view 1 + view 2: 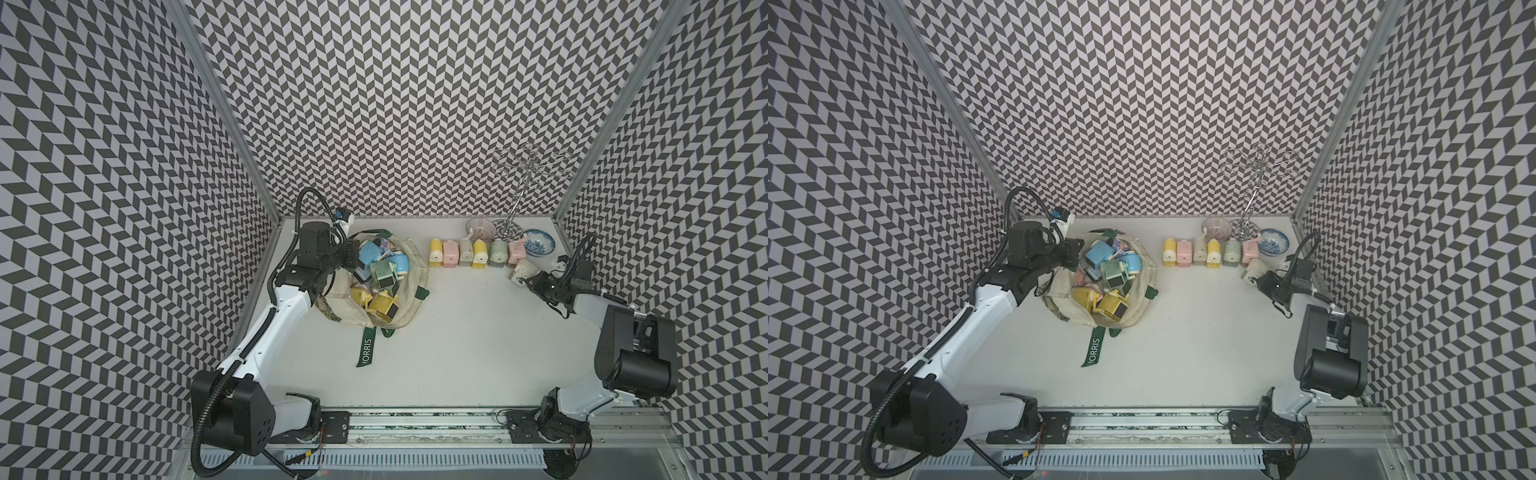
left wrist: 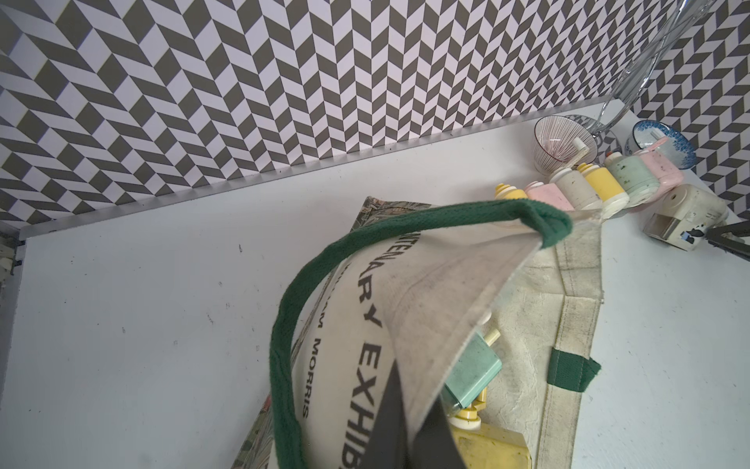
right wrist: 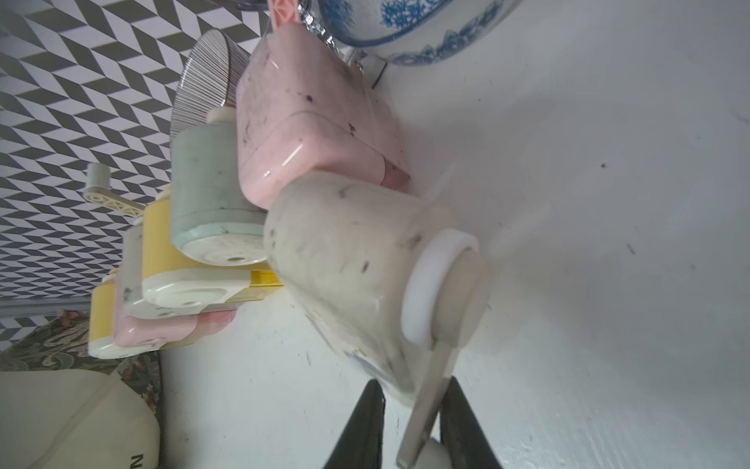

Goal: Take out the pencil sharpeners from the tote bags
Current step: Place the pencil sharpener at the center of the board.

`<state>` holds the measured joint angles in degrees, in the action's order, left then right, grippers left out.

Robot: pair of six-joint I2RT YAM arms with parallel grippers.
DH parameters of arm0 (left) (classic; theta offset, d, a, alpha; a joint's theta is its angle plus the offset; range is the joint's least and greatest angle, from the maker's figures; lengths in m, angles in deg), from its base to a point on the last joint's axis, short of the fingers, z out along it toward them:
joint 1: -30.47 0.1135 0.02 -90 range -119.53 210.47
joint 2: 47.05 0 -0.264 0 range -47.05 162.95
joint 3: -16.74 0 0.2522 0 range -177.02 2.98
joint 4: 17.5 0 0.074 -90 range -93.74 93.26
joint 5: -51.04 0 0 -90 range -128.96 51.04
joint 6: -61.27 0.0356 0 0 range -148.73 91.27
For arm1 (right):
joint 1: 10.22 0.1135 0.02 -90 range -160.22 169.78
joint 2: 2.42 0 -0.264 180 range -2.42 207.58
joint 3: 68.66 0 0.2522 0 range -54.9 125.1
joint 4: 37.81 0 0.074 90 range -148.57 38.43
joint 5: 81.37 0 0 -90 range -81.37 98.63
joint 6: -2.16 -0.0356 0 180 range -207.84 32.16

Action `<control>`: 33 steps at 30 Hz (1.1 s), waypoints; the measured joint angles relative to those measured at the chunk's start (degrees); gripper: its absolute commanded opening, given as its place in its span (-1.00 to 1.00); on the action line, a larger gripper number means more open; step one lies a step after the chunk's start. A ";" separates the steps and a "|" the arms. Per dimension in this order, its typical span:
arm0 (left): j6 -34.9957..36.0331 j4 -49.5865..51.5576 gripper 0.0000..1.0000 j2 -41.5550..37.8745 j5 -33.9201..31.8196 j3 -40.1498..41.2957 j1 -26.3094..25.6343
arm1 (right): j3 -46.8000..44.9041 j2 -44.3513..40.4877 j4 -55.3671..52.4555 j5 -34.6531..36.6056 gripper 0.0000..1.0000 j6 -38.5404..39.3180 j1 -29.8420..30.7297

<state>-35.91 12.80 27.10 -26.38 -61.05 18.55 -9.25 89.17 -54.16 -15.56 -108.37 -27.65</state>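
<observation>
The cream tote bag (image 1: 411,291) (image 1: 1142,299) lies open at the back left, with blue (image 1: 368,253), green (image 1: 384,274) and yellow (image 1: 380,305) pencil sharpeners piled inside. My left gripper (image 1: 351,258) (image 2: 414,390) is shut on the bag's canvas rim, holding it up. A row of several sharpeners (image 1: 473,253) stands at the back. A beige sharpener (image 1: 521,272) (image 3: 357,276) lies tilted at the row's right end against a pink one (image 3: 308,122). My right gripper (image 1: 530,282) (image 3: 414,385) is open, its jaws apart around the beige sharpener's crank handle (image 3: 430,390).
Two patterned bowls (image 1: 480,228) (image 1: 539,242) and a metal wire stand (image 1: 523,187) sit behind the row at the back right. A green strap lettered MORRIS (image 1: 365,347) trails from the bag toward the front. Patterned walls close in the table's sides and back.
</observation>
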 measured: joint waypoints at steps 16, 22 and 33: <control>0.00 0.00 -1.00 0.00 0.00 0.00 -0.02 | -0.70 -4.52 -1.31 3.17 0.16 0.13 -0.22; 0.00 0.00 -1.00 0.00 -0.07 0.00 -0.07 | -4.39 -16.26 0.09 2.64 0.14 -1.03 0.57; 3.13 0.68 -1.00 -0.13 -6.01 0.00 -5.73 | -8.87 -29.35 9.22 0.85 0.19 -2.89 37.77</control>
<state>-32.78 13.47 26.97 -32.39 -61.05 12.82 -18.12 59.82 -44.93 -14.71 -111.26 10.12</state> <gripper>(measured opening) 0.048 0.580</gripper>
